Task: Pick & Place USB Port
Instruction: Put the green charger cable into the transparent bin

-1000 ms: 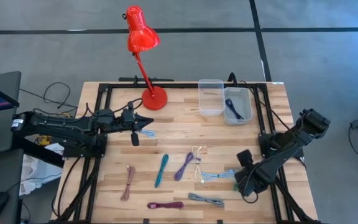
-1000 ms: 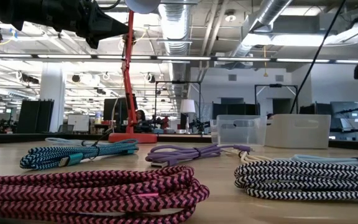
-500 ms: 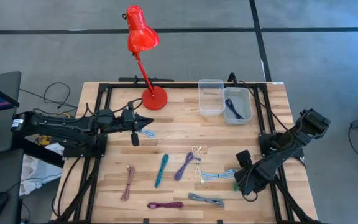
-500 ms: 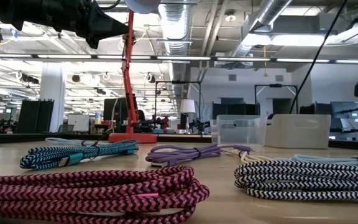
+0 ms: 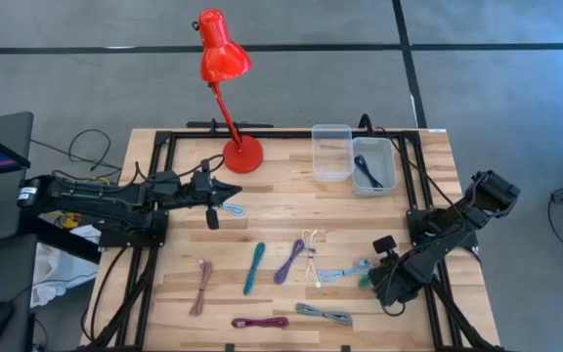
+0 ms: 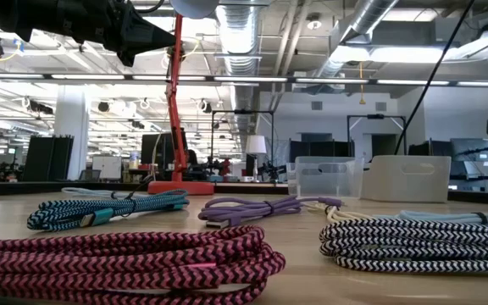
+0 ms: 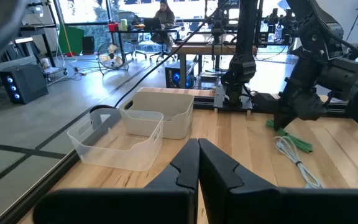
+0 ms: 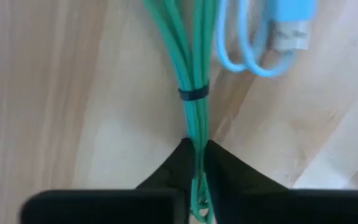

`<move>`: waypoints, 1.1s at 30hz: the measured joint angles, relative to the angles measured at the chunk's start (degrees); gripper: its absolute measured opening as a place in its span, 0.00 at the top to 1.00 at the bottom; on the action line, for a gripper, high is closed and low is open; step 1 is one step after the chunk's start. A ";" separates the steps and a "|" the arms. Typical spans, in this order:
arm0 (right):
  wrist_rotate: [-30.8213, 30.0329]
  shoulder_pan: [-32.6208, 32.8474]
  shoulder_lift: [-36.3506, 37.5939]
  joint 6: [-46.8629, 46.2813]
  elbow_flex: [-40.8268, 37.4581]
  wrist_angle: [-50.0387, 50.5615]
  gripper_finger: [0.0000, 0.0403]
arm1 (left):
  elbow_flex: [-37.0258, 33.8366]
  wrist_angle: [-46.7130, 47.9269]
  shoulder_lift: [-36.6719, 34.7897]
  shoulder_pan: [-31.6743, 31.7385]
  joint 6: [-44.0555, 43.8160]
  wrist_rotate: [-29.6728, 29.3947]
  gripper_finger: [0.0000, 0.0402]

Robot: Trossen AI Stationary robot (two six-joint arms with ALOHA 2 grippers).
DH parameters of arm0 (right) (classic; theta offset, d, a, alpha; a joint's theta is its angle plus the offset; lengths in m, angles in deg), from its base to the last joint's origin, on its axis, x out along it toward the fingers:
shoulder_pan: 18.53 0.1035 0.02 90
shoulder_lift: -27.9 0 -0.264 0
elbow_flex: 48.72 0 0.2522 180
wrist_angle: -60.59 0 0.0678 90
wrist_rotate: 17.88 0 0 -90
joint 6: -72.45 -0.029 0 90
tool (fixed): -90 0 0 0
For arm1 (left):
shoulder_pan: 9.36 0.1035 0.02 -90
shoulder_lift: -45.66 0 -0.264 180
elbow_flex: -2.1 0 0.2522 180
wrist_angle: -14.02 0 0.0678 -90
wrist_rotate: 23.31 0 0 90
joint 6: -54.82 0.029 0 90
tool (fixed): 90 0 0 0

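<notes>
A green cable bundle (image 8: pixel 191 56), tied with a black band, lies on the wooden table near its right edge, beside a light blue cable (image 8: pixel 272 37). It also shows in the high view (image 5: pixel 364 281). My right gripper (image 8: pixel 196 158) is shut on it and shows at the near right in the high view (image 5: pixel 373 285). My left gripper (image 5: pixel 231 193) is shut and empty above the table's far left part, next to a small light blue cable (image 5: pixel 234 209). A clear bin (image 5: pixel 331 152) and a white bin (image 5: pixel 374 164) stand at the far edge. My right gripper pinches the green cable's near end (image 8: pixel 195 144) between its two fingers (image 8: pixel 173 163), which lie along the bundle. It slants down from the table's right side. The bundle runs out ahead of the fingers, and its far part (image 7: pixel 289 134) lies on the table.
Several coiled cables lie across the middle and near part: pink (image 5: pixel 201 286), teal (image 5: pixel 253 267), purple (image 5: pixel 289 261), white (image 5: pixel 309 252), magenta (image 5: pixel 260 322), grey (image 5: pixel 324 314). A red lamp (image 5: pixel 242 154) stands at the far edge. The white bin holds a dark blue cable (image 5: pixel 367 171).
My right gripper has come down a little and shut on the green cable.
</notes>
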State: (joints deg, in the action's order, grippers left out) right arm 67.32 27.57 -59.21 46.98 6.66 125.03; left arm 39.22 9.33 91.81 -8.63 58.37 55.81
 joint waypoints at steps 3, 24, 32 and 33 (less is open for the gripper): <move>-0.04 0.00 0.02 -0.11 0.00 0.00 0.98 | 0.00 0.00 0.00 -0.01 0.00 0.00 0.99; -18.26 -0.48 23.79 -13.47 0.07 12.40 0.99 | 0.00 0.00 0.00 -0.01 0.00 0.00 0.99; -31.60 -1.75 36.19 -21.76 0.11 21.15 1.00 | 0.00 0.00 0.00 0.00 0.00 0.00 0.99; -32.62 -2.45 37.14 -22.71 0.11 22.15 1.00 | 0.00 0.00 0.00 -0.01 0.00 0.00 0.99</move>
State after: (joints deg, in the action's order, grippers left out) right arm 34.70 25.12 -22.07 24.27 6.77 147.18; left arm 39.22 9.33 91.81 -8.63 58.37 55.81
